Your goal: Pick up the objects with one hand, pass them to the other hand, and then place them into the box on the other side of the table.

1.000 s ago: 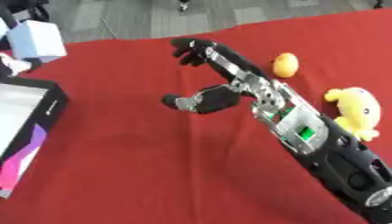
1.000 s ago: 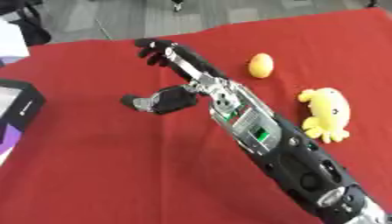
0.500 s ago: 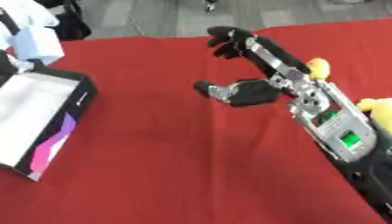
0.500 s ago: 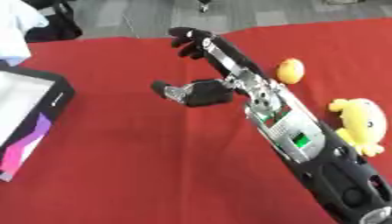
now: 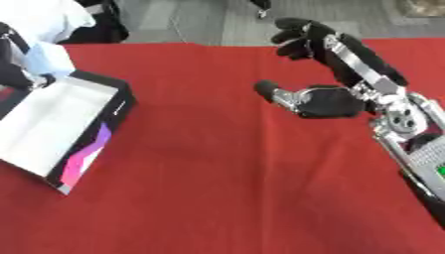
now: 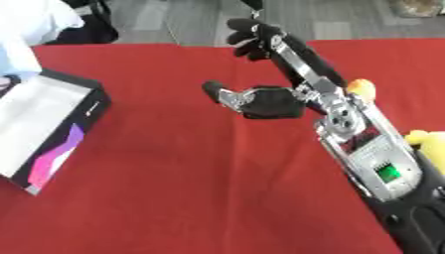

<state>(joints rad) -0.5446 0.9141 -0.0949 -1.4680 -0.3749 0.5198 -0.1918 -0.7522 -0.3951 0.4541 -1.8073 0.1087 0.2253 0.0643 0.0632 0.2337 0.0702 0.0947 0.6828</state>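
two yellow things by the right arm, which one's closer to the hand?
The small rounded yellow-orange one, peeking out just behind the arm right below the right hand. The other yellow thing sits further down the forearm at the view's right edge.

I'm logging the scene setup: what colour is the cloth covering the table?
Red; the cloth shows best in the left eye view.

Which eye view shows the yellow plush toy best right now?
Right eye view: a bit of the yellow plush toy peeks out beside the right hand's forearm at the right edge. The left eye view shows none of it.
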